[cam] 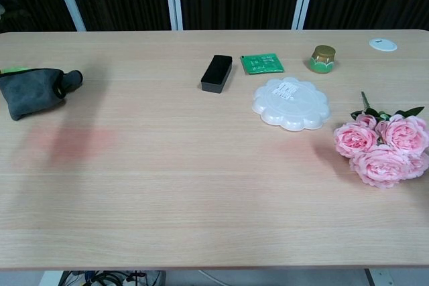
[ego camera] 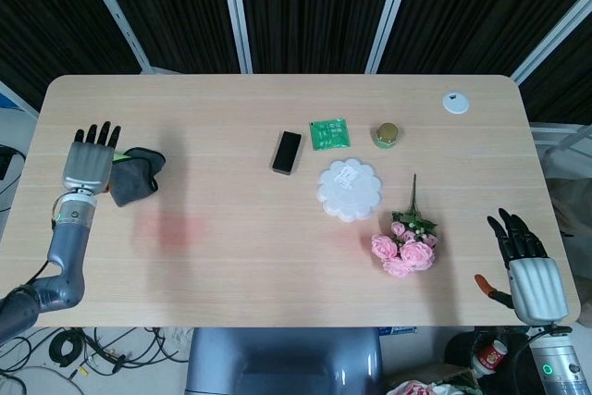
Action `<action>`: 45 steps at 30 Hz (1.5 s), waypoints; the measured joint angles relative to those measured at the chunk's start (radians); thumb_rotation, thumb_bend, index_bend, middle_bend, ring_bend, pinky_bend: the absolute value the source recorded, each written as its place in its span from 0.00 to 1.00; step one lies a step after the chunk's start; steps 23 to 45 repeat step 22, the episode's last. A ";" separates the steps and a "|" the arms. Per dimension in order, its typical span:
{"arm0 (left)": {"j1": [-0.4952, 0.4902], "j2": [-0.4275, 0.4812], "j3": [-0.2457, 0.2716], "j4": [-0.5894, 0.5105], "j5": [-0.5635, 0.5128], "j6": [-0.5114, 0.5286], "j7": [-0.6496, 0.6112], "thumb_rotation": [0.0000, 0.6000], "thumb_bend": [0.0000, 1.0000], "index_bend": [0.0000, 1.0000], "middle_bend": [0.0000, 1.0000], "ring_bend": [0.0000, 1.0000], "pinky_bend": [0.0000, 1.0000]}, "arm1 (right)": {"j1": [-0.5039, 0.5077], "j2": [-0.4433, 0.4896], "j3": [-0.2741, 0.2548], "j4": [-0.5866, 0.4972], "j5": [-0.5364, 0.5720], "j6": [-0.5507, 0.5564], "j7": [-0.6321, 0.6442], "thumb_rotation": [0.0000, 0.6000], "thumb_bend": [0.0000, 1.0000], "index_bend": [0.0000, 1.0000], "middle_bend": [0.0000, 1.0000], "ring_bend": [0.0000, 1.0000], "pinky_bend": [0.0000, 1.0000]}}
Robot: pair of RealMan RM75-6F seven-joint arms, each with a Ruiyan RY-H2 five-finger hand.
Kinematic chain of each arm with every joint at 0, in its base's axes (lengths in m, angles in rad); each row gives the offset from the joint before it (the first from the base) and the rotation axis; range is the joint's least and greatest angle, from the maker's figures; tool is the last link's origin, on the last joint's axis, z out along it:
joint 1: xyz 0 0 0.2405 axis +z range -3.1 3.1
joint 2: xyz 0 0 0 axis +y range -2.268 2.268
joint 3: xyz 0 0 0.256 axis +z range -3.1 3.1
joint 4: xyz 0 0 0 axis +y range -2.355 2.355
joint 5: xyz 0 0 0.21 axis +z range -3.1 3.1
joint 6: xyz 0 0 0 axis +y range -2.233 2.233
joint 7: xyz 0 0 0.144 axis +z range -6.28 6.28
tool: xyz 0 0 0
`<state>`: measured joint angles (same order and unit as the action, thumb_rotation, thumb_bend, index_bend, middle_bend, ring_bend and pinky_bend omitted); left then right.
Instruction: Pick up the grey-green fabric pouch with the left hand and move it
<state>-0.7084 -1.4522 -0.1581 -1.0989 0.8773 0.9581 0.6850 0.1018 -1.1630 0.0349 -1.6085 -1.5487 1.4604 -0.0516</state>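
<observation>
- pale wood tabletop [ego camera: 231, 228], dark slatted wall behind
- pouch [ego camera: 132, 175] lies at the tabletop's far left edge
- left hand [ego camera: 87, 159] just beside it, fingers spread, holding nothing
- right hand [ego camera: 529, 265] off the right corner, fingers apart

Matt cloth pouch [cam: 32, 92] — smooth pale wood-look table [cam: 201, 185]
</observation>
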 measured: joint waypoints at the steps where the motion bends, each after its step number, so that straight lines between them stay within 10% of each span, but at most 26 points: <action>1: 0.005 0.005 0.000 -0.010 -0.001 0.003 -0.005 1.00 0.09 0.00 0.01 0.03 0.14 | 0.000 0.000 0.000 0.000 0.000 0.000 0.001 1.00 0.10 0.00 0.00 0.00 0.19; 11: 0.103 0.093 0.019 -0.205 0.101 0.112 -0.170 1.00 0.03 0.00 0.00 0.00 0.06 | 0.003 0.001 0.000 0.005 0.004 -0.009 -0.002 1.00 0.10 0.00 0.00 0.00 0.19; 22: 0.368 0.292 0.164 -0.516 0.401 0.432 -0.416 1.00 0.00 0.00 0.00 0.00 0.00 | 0.002 0.000 0.000 0.006 0.000 -0.003 -0.014 1.00 0.10 0.00 0.00 0.00 0.19; 45: 0.368 0.292 0.164 -0.516 0.401 0.432 -0.416 1.00 0.00 0.00 0.00 0.00 0.00 | 0.002 0.000 0.000 0.006 0.000 -0.003 -0.014 1.00 0.10 0.00 0.00 0.00 0.19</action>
